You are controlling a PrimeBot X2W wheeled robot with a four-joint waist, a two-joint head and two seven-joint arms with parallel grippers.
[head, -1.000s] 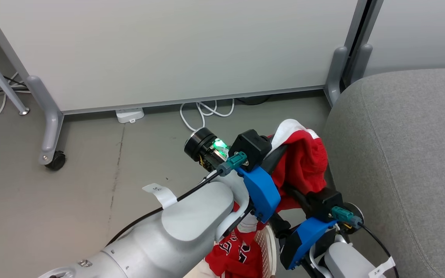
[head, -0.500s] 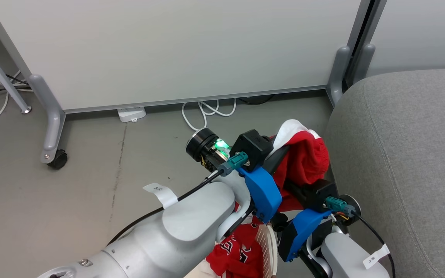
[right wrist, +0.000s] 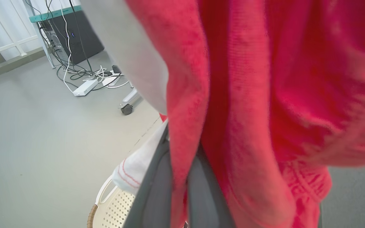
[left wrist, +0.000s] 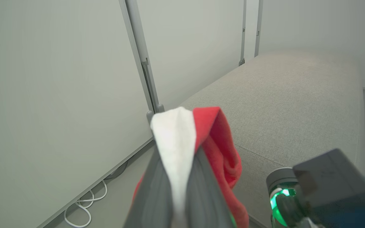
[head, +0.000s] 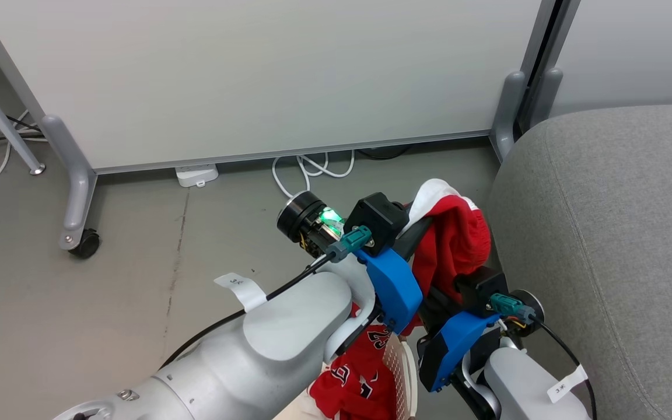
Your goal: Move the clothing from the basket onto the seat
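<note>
- At the right of the head view, the seat [head: 604, 233] is the biggest thing: grey upholstery with a rounded corner and one seam running down it. Its top lies bare.
- Behind, a pale partition panel [head: 254, 76] stands on grey feet, one of them on a caster [head: 85, 242].
- The grey floor [head: 137, 303] spreads from the panel to the seat's edge.
- The pale left forearm [head: 266, 350] crosses the lower middle of the head view.
- The red garment [head: 458, 239], with a white band at its top, hangs in the air between both arms, just beside the seat's near corner and above the basket.
- The basket [head: 397, 364] sits low between the two arms, its perforated wall partly hidden. A lettered garment [head: 365, 373] lies inside it, and a white piece [right wrist: 135, 167] with red stitching hangs at its rim.
- The left gripper [left wrist: 177, 148] is pinched on the garment's white band, the cloth squeezed between both fingers.
- The right gripper [right wrist: 182, 158] is clamped on a red fold of the same garment, lower down.
- A white cable [head: 307, 169] loops on the floor under the panel, near a small power strip [head: 196, 174].
</note>
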